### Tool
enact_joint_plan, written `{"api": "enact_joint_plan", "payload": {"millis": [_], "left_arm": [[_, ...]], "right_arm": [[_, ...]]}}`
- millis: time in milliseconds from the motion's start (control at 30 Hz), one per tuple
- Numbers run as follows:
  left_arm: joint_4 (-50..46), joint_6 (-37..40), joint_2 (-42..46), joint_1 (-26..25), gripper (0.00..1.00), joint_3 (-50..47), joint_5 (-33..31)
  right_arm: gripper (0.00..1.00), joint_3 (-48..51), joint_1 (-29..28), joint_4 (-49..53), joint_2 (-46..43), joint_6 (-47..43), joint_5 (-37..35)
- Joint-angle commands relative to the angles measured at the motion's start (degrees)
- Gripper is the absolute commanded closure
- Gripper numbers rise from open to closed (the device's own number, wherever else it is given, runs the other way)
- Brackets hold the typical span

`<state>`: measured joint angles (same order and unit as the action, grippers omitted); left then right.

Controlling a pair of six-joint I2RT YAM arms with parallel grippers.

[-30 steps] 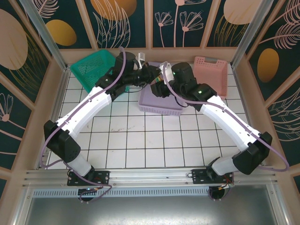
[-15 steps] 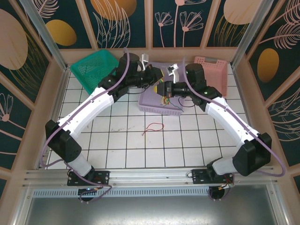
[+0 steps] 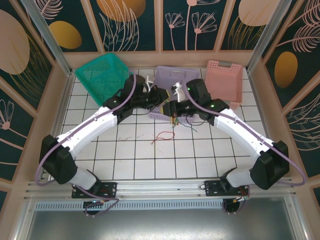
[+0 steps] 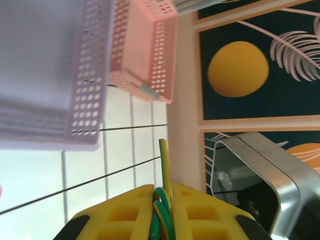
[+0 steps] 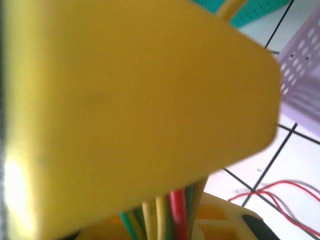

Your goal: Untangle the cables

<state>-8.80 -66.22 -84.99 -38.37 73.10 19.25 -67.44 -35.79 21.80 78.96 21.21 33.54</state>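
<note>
Top: ease apart the thin red, green, yellow cables (image 3: 174, 120) hanging over the white tiled table's (image 3: 125, 160) middle. Left wrist: hold firm with left gripper (image 4: 161, 212) pinched on green-yellow cables. Right wrist: pull slowly sideways with right gripper (image 5: 170, 220) clamped on red, green, yellow cables.

From above we can't tell the cables (image 3: 173, 119) apart within their bundle: too small, upper part covered. Right wrist view: a blurred yellow finger (image 5: 125, 100) hides most of their run. Left wrist view: purple basket (image 4: 45, 75) blurred, fingers (image 4: 125, 210) cut off by the bottom edge.
</note>
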Motion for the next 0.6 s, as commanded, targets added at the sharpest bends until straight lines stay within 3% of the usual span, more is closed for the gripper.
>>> {"api": "enact_joint_plan", "payload": {"millis": [0,133,267,400,567], "left_arm": [[-7.42,2.93,5.58,2.4,1.0,-1.51,-11.15],[-21.68,6.34,7.27,2.39,1.0,-4.03,-16.53],[-23.23,6.08,12.23,2.55,1.0,-12.19,-18.98],[-26.09,4.55,13.48,2.95,1.0,-14.84,-23.12],[-32.97,5.3,11.95,3.21,1.0,-12.75,-33.47]], "right_arm": [[0.71,1.3,-1.27,9.69,1.29,-0.56,-9.55],[0.43,4.96,-0.95,3.72,-2.15,3.58,-11.26],[0.3,8.08,-0.68,-2.16,-4.95,6.3,-11.48],[0.29,9.62,-1.49,-1.97,-4.18,7.15,-15.14],[0.37,13.08,-6.59,1.62,-0.87,10.02,-30.07]]}}
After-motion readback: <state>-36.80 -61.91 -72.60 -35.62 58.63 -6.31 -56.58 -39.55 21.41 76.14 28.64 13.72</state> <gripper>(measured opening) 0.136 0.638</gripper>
